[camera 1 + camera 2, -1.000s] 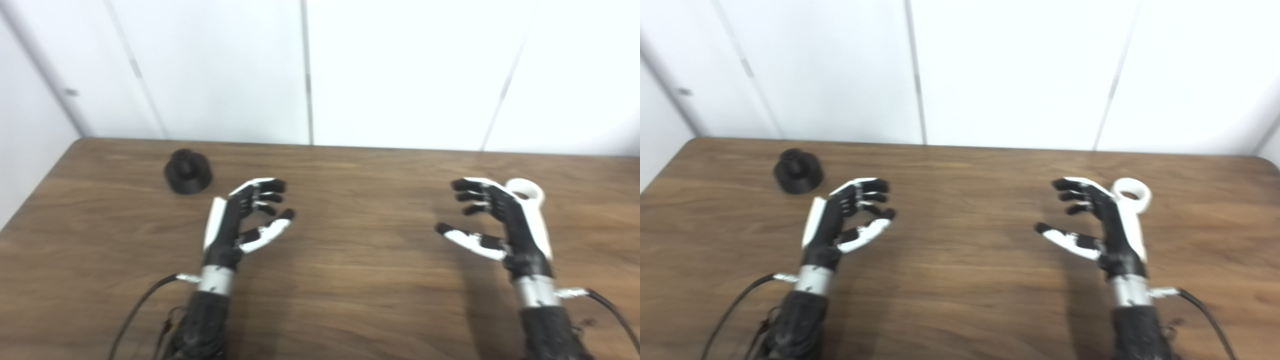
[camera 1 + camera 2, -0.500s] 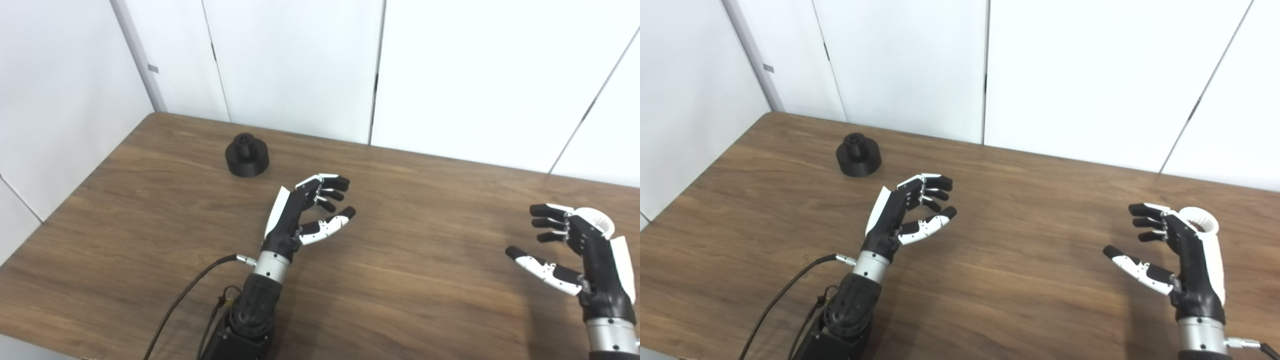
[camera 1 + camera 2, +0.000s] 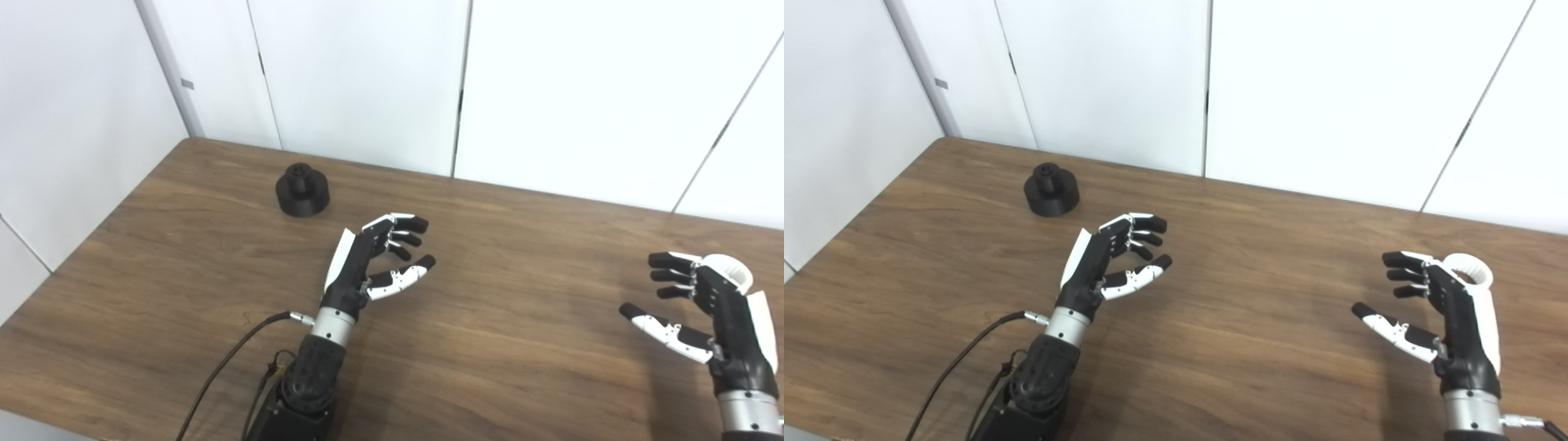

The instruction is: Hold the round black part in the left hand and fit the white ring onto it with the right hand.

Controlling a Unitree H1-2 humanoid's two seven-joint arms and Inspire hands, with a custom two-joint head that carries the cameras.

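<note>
Brown wood table point(image 3: 520, 367), white wall panels point(image 3: 551, 92) behind. Round black part point(image 3: 302, 191) sits upper left of frame, well apart from left hand point(image 3: 367, 266) at center, fingers spread, empty. Right hand point(image 3: 1445, 300) lower right, released, holding nothing; white ring point(image 3: 1471, 270) on table just behind it, partly hidden.

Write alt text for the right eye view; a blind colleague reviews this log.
Two robot hands hover open and empty over a brown wooden table: the left hand near the middle, the right hand at the right. A round black part stands untouched beyond the left hand toward the far left, and a white ring lies just behind the right hand's fingers.
</note>
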